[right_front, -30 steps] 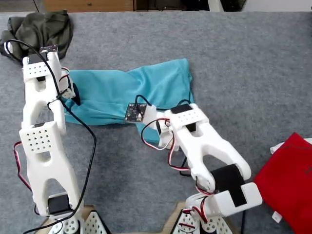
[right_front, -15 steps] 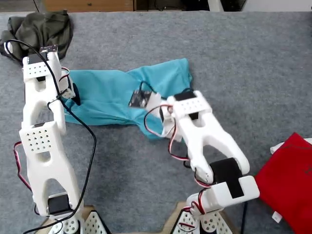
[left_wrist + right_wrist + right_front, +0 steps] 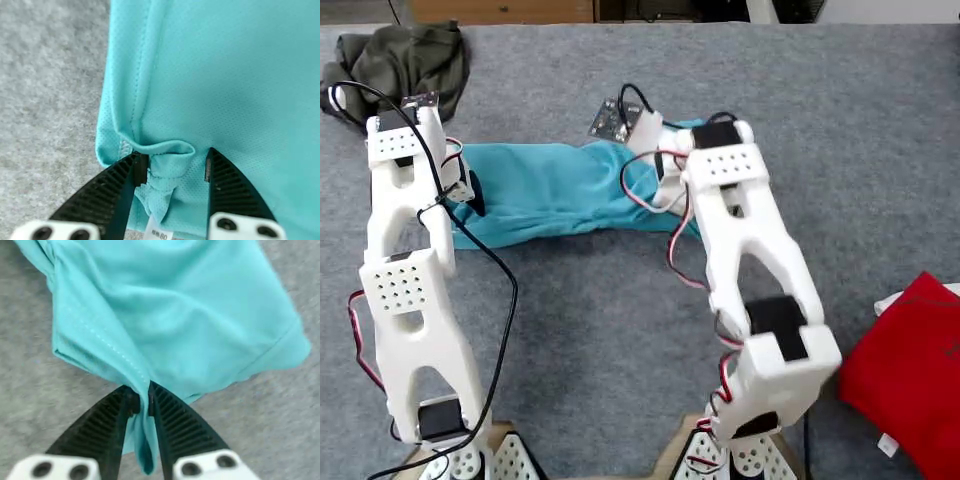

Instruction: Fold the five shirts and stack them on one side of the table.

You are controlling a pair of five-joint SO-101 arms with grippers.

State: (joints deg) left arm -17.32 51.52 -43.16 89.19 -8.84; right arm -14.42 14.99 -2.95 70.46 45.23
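A teal shirt (image 3: 540, 190) lies stretched across the middle of the grey table (image 3: 840, 130). My left gripper (image 3: 470, 195) sits at the shirt's left end. In the left wrist view my left gripper (image 3: 172, 167) has a puckered bunch of the hem (image 3: 167, 155) between its open fingers. My right gripper (image 3: 655, 175) is over the shirt's right part, toward the far edge. In the right wrist view my right gripper (image 3: 141, 395) is shut on a lifted fold of the teal shirt (image 3: 165, 315), which hangs doubled from it.
A crumpled olive green shirt (image 3: 405, 55) lies at the far left corner. A folded red shirt (image 3: 910, 370) rests at the near right edge, with a bit of white cloth (image 3: 888, 300) showing beside it. Bare table stretches along the far right.
My right gripper has carried the shirt's near edge away from me toward the far side, folding the right part over. The left arm has kept still.
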